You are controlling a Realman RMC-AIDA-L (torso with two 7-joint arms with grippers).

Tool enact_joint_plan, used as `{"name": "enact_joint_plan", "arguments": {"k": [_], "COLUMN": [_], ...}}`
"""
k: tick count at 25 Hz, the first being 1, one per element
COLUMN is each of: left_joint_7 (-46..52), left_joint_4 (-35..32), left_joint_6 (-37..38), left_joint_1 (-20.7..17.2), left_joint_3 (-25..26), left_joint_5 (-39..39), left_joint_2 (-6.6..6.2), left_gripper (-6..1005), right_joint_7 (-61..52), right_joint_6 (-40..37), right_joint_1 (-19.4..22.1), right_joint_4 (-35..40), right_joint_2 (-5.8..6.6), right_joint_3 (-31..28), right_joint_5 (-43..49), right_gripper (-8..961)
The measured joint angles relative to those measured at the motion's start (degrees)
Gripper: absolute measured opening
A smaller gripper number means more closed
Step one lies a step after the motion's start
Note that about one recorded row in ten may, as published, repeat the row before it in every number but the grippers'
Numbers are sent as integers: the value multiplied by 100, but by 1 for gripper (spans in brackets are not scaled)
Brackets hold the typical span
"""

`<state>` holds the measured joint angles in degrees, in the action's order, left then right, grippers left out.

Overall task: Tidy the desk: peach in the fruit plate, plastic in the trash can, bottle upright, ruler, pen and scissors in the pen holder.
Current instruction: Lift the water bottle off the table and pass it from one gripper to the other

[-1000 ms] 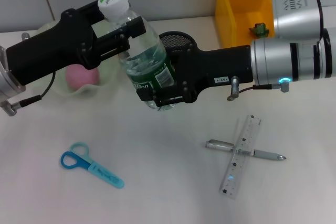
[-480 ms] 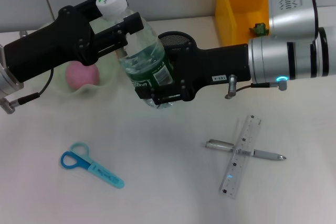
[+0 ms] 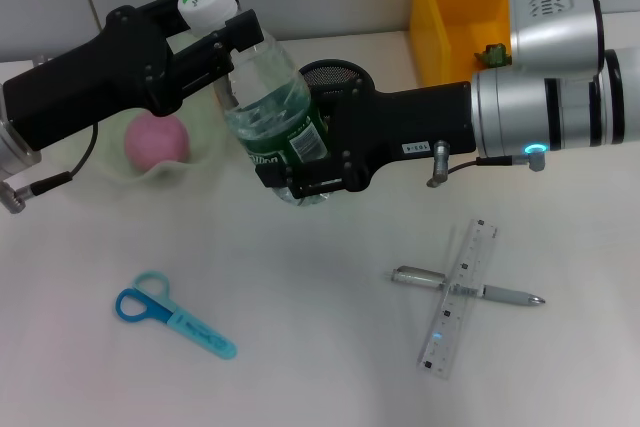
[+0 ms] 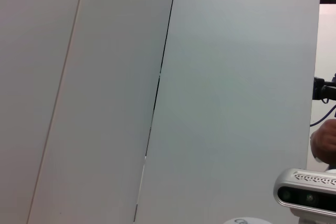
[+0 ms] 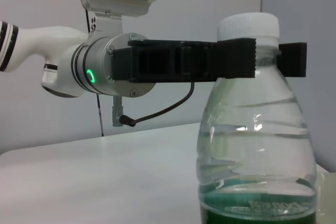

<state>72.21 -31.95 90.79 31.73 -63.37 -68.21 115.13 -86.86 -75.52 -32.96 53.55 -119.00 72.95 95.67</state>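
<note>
Both grippers hold the clear bottle (image 3: 275, 107) above the desk (image 3: 320, 367), its white cap tilted up and to the left. My left gripper (image 3: 232, 39) is shut around the neck just under the cap, as the right wrist view confirms for the left gripper (image 5: 247, 59) and bottle (image 5: 257, 135). My right gripper (image 3: 300, 165) is shut on the green-labelled lower body. The pink peach (image 3: 155, 140) lies in the fruit plate (image 3: 110, 169). The black pen holder (image 3: 338, 75) stands behind the bottle. The scissors (image 3: 170, 314) lie front left. The ruler (image 3: 462, 292) lies across the pen (image 3: 500, 294).
The yellow trash can (image 3: 440, 17) stands at the back right with a small dark green scrap (image 3: 492, 55) in it. The left wrist view shows mostly a pale wall and the right arm's wrist camera (image 4: 307, 196).
The left arm has shifted slightly left, tipping the bottle's cap a little further left. The right arm has barely moved.
</note>
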Motion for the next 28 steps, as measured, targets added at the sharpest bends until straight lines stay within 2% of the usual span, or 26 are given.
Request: {"name": "enact_joint_plan", "arguments": {"k": [28], "left_joint_7": [165], "left_joint_4": [-58], "left_joint_6": [-9], "left_joint_1": [-2], "left_joint_3": [1], "left_joint_5": [-7], "left_joint_2": [1], "left_gripper": [453], "right_joint_7": [25], "right_joint_6": [12], "right_joint_1": [-14], "right_joint_4": [-3], "right_joint_2": [-9], "right_joint_3": [52], "right_joint_5": [-8], "right_gripper": [745]}}
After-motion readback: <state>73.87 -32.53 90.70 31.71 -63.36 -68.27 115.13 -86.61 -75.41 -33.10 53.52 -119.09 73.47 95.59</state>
